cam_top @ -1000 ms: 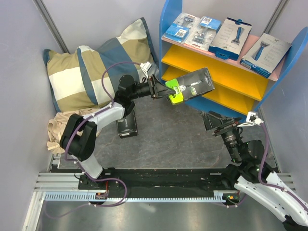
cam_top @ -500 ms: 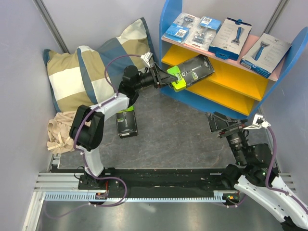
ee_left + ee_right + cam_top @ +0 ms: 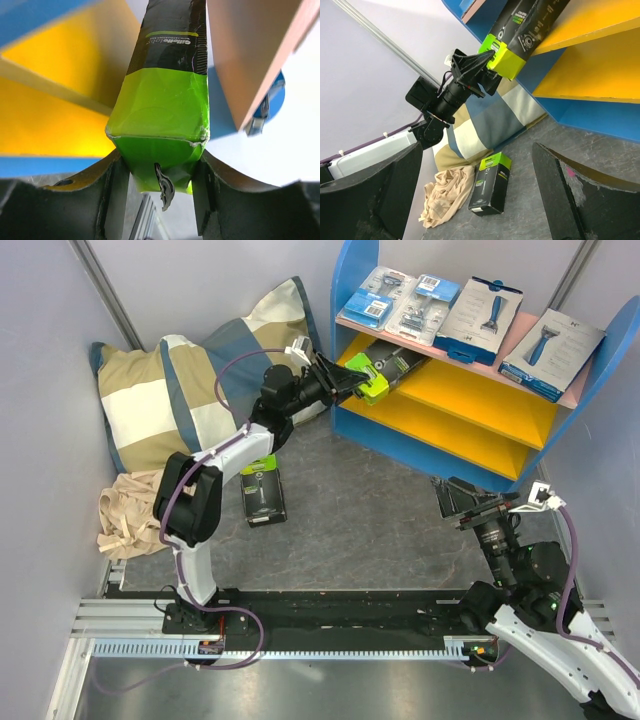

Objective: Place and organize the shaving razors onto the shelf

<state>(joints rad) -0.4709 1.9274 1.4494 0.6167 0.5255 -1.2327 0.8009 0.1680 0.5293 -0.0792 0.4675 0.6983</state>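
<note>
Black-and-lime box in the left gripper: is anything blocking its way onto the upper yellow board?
Nothing visible does. The black-and-lime box, held by the left gripper, is partly inside the gap under the pink top board, and the upper yellow board ahead looks bare.

Left arm (image 3: 215, 465): extended from its base at the near left, reaching forward and to the right, with the forearm nearly straight out. Left gripper (image 3: 348, 381): pointing right, jaws partly closed on the lime-green end of a black-and-lime-green box (image 3: 160, 110); both fingers (image 3: 114, 192) press its opposite faces.

Right arm (image 3: 530, 580): folded close over its base at the near right, wrist raised. Right gripper (image 3: 457, 502): pointing forward and slightly left, jaws spread fully apart, nothing between them.
</note>
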